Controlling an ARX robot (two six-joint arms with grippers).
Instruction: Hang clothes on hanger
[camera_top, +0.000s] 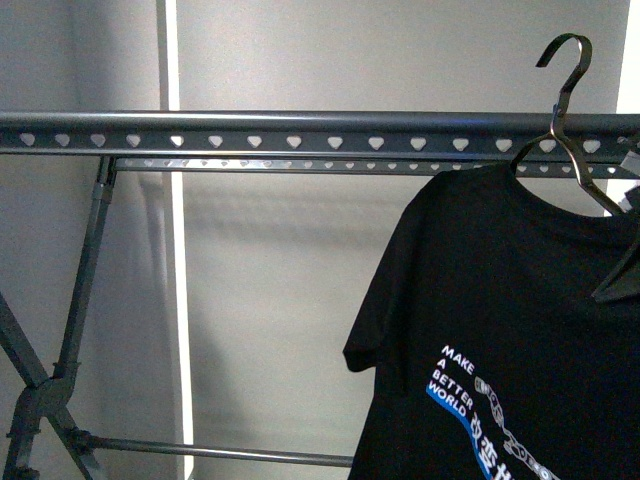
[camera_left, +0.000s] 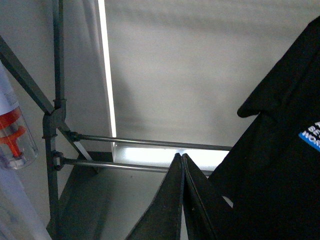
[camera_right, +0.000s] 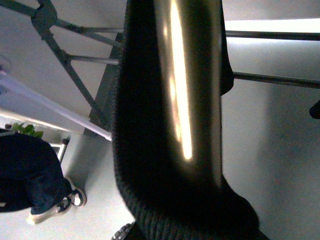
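Observation:
The black T-shirt with the white "MAKE A BETTER WORLD" print and blue stripe hangs on a metal wire clothes hanger at the right. Its hook stands above the right end of the dark grey rack rail with heart-shaped holes and does not rest on it. My right gripper is shut on the clothes hanger at the shirt's shoulder. The right wrist view shows the shiny hanger bar and the ribbed collar; the jaws are hidden. My left gripper is shut and empty, low beside the shirt.
The rack's crossed legs and low cross bars stand at the left and below. A clear bottle with a red part shows at the left wrist view's edge. A person's legs and shoes are on the floor.

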